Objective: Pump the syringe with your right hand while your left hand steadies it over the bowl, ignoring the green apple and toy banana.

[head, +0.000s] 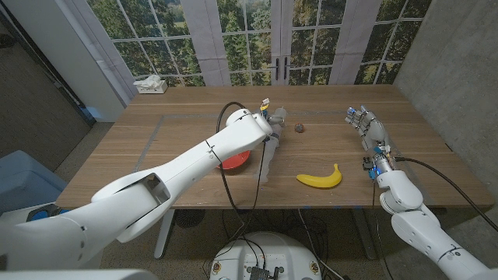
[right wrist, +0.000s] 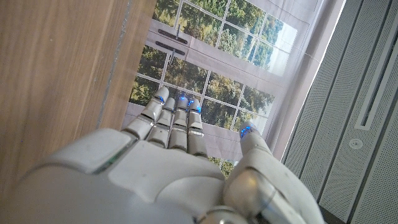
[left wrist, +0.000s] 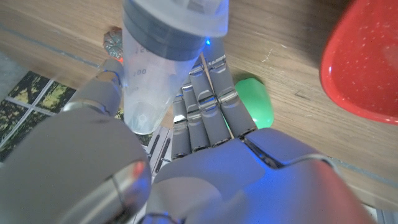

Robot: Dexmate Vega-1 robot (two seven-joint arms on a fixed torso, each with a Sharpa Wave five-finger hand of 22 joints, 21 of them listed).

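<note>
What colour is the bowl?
The bowl is red with tiny pale speckles, clearest in the left wrist view.

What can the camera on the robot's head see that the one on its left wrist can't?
Head view: the toy banana near the table's front edge, and the right hand with fingers apart and holding nothing. Left wrist view: a close look at the syringe, showing printed markings on its clear barrel, and the green apple beyond the fingers. Both: the left hand holding the syringe, the red bowl, a small dark object mid-table, and the wooden table.
</note>
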